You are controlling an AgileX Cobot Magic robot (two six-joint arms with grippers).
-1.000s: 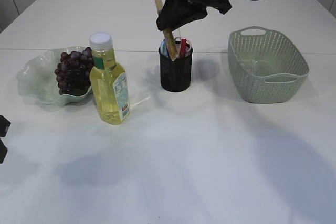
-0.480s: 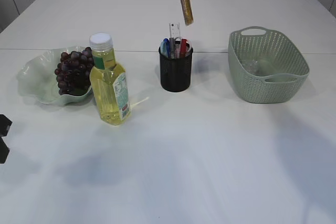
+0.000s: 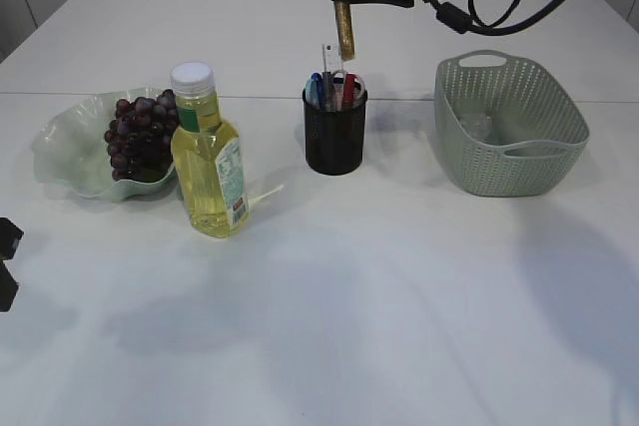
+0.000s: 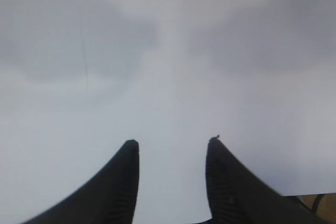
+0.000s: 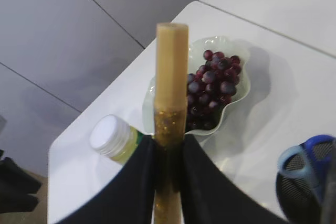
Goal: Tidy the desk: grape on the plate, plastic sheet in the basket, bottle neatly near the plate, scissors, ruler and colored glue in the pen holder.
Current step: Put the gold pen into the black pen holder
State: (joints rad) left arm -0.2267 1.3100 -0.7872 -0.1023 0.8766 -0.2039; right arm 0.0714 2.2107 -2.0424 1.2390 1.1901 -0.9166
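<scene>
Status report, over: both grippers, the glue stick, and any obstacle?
Right gripper shut on gold glitter glue stick, above black mesh pen holder. Left gripper open, empty. Holder already crowded with scissors and pens; no other obstacle.

Exterior view slants down at table (image 3: 399, 296); wrist views look close.

A white table (image 3: 399, 296) fills most of the view, with a seam running across it behind the middle. Past its far edge, grey floor (image 5: 63, 35) with dark joint lines shows.
</scene>
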